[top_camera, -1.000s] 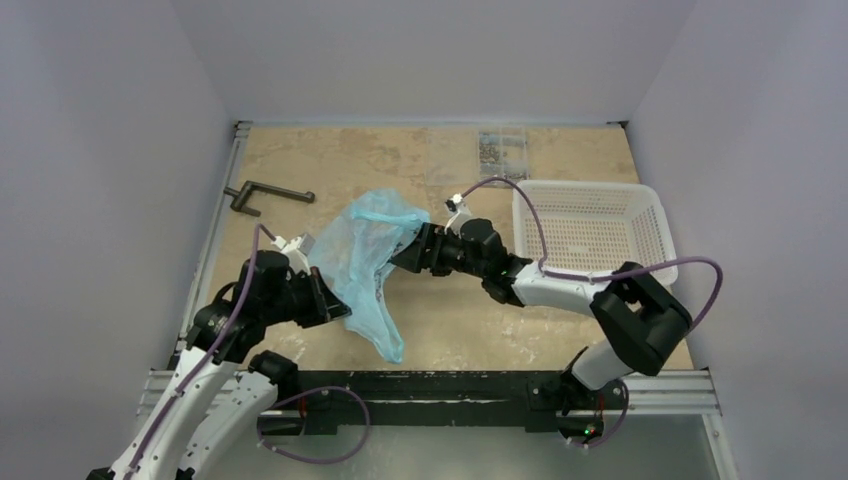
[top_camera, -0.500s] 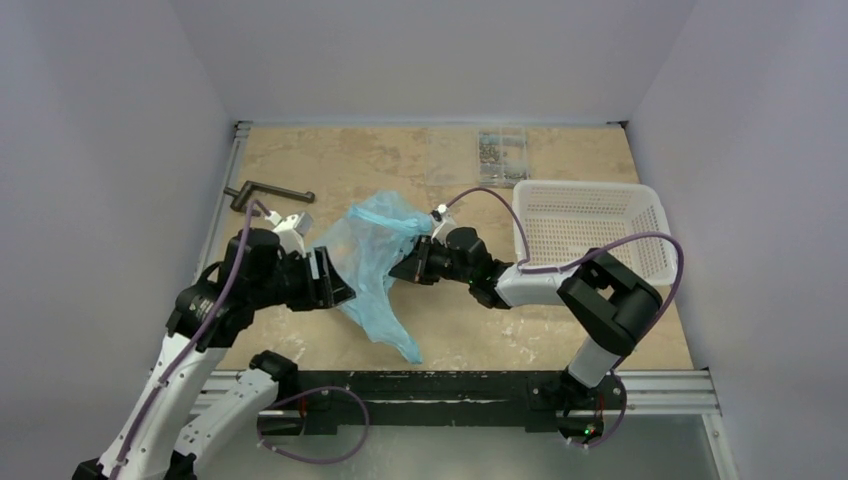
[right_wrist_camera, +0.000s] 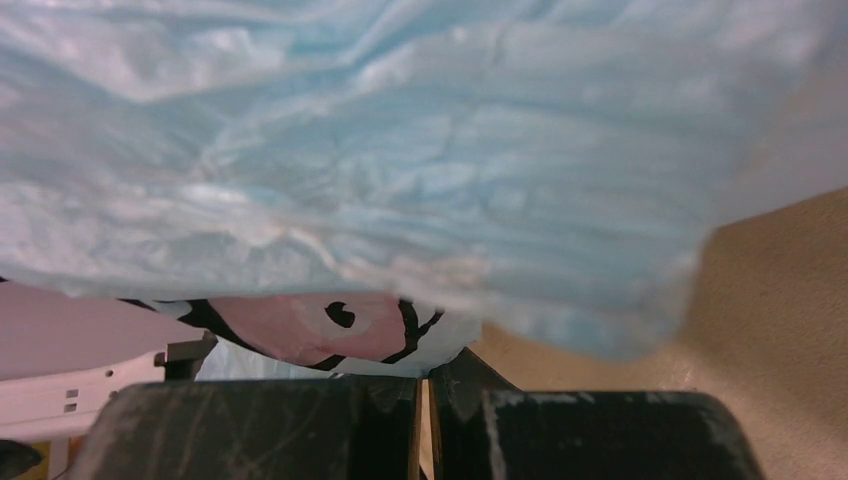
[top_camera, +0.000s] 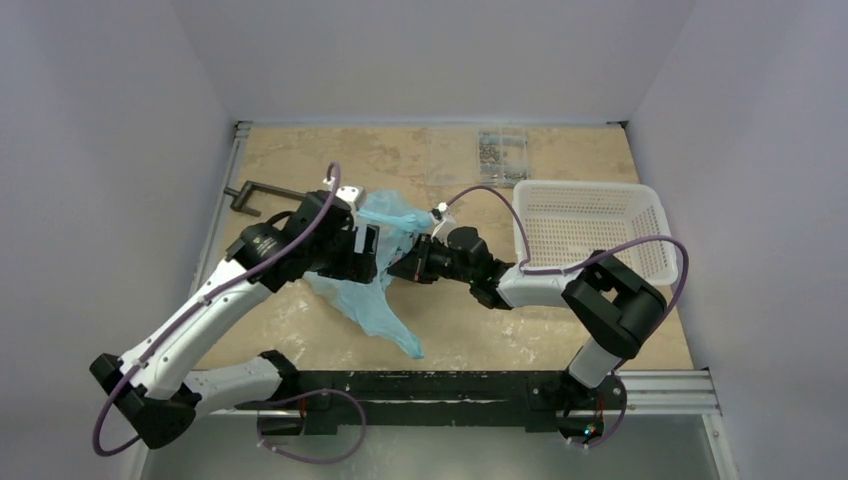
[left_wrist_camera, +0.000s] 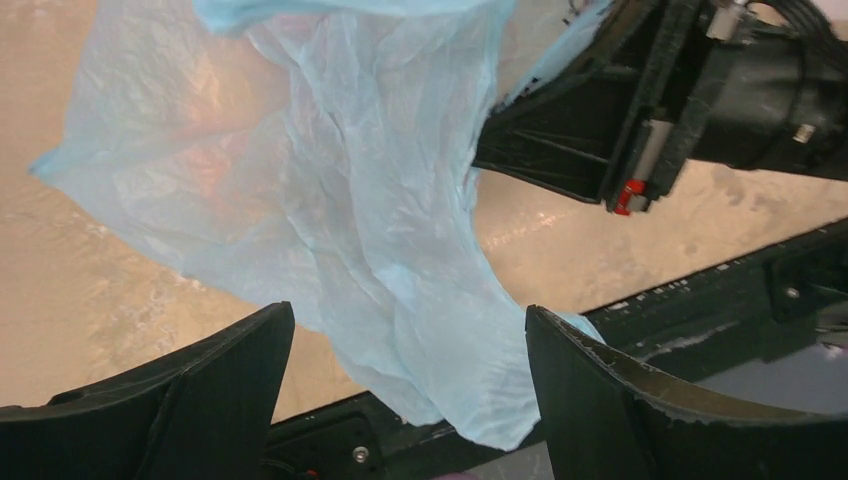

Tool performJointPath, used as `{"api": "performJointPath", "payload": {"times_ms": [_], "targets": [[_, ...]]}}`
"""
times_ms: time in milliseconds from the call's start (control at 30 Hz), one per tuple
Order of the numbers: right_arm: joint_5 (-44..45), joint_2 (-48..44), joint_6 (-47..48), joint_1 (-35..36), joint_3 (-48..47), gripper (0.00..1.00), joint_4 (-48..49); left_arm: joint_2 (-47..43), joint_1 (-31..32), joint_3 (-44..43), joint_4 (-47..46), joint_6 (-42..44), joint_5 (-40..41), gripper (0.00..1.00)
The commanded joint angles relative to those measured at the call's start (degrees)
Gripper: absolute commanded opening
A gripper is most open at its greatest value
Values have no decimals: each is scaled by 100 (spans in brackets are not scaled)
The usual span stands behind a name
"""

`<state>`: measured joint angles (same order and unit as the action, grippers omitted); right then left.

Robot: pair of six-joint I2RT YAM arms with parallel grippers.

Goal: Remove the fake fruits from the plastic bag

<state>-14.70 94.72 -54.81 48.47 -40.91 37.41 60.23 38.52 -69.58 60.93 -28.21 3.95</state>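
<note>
Centrally, one crinkly translucent light-blue plastic bag (top_camera: 368, 302), tail on tan table (top_camera: 560, 330), pinched by clamped right gripper (top_camera: 405, 266); left gripper (top_camera: 364, 262) spread wide, swung from bag's left flank to over it; fake fruits (left_wrist_camera: 208, 172) mere orange-red blurs inside, uncountable.

Beige table (top_camera: 470, 335): white mesh basket (top_camera: 520, 215) (right side), dark handle (top_camera: 245, 197), clear parts box (top_camera: 502, 150).

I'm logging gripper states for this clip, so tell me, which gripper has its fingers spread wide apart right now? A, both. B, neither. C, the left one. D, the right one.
C: in the left wrist view the left gripper has its fingers far apart with the plastic bag hanging beyond them, while the right gripper has its fingers closed together on the bag.
</note>
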Motion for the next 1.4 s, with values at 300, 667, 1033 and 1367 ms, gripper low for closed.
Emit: {"api": "performJointPath", "payload": {"times_ms": [300,667,1033,1367], "targets": [[-94,-268,57,36,-14,0,276,1110,314,-88,-676,102,1206,96],[-103,-304,104,57,-5,0,248,1534,314,43,-945,17,1098,81],[808,-675,232,101,499,0,-396,1042,-109,-230,-404,309,2183,0],[1649,-949,-172,103,1496,0,-618,-178,-1511,-545,-347,857,1528,0]]}}
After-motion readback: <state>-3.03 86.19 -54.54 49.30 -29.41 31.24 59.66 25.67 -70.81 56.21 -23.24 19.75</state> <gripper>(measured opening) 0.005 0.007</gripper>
